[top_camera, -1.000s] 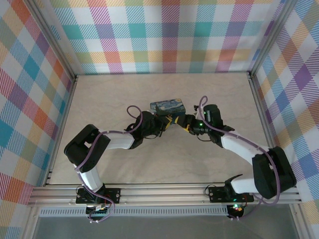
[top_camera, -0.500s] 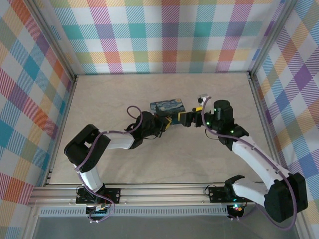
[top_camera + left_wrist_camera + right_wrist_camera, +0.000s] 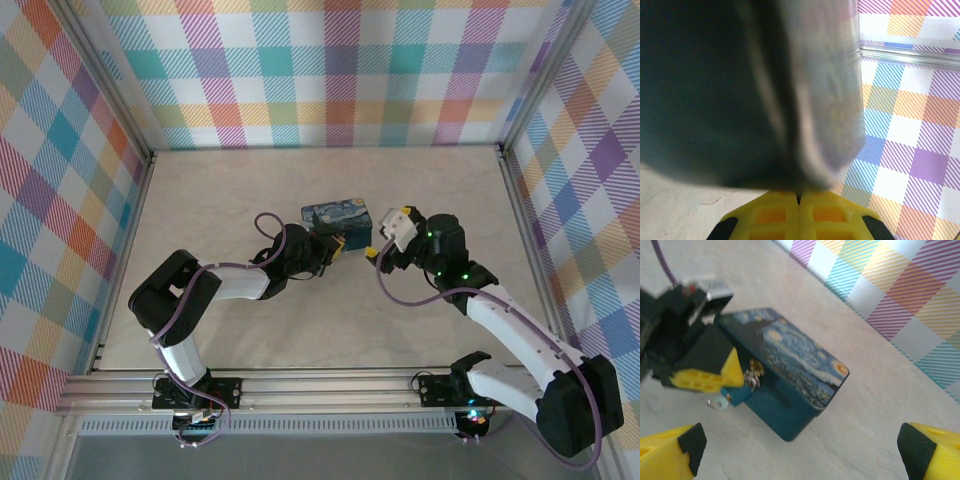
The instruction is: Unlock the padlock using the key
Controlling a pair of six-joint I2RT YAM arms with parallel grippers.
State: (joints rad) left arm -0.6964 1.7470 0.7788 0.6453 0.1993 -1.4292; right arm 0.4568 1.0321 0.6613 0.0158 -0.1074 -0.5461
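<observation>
The box, painted with a night sky, lies flat on the pale table, near the middle and toward the checked back wall. In the right wrist view the padlock hangs at the box's near side, just below a small brass clasp. It shows as a tiny blue block with a pale silvery bit at its left end. The left gripper reaches in from the left. Its yellow tips lie just above the padlock and right beside the clasp, and whether they touch the lock cannot be told. In the left wrist view its two yellow fingers press flat together with only a thin seam between them, so this pincer is fully closed. Whether anything thin is nipped in that seam cannot be told, since a large blurred shape, dark on the left and grey on the right, covers the space ahead of the tips. The key is the silvery bit sticking out of the padlock's left end. The right gripper hangs over bare table on the near right of the box, apart from it. Its black-padded fingertips stand at opposite lower corners of its own view, spread as wide as they go, with nothing between them. From above, both arms bend inward toward the box, the left from the near left, the right from the near right.
</observation>
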